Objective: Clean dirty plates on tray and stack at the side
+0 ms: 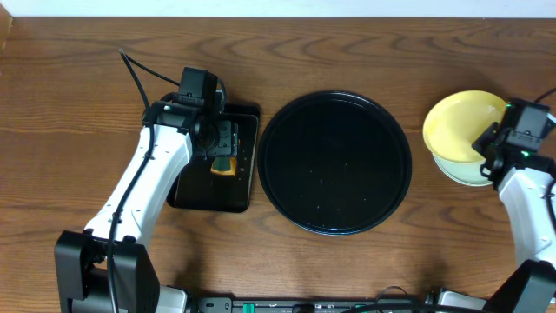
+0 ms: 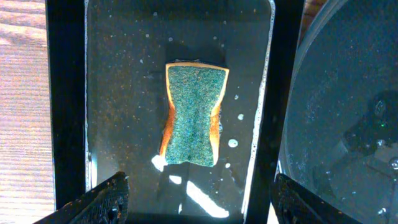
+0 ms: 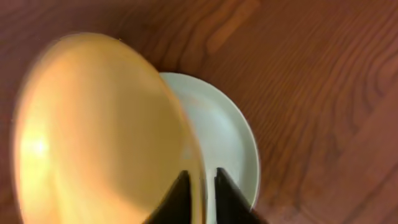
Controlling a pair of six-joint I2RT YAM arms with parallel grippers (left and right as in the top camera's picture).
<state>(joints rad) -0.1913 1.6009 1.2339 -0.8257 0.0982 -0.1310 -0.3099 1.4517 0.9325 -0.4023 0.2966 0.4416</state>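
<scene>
Large round glossy black tray (image 1: 334, 163) sits mid-table, a smaller rectangular black tray (image 1: 233, 193) just left of it. Right of it, the right gripper (image 3: 201, 186) clamps a tilted pale yellow plastic plate (image 3: 93, 124) over a pale blue-white plate (image 3: 229, 138). Left gripper (image 2: 199, 186) hangs parted above a green-and-orange sponge (image 2: 194, 115)

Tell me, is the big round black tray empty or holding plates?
Empty: the round tray shows bare surface; the yellow plate is off it, in the right gripper.
</scene>
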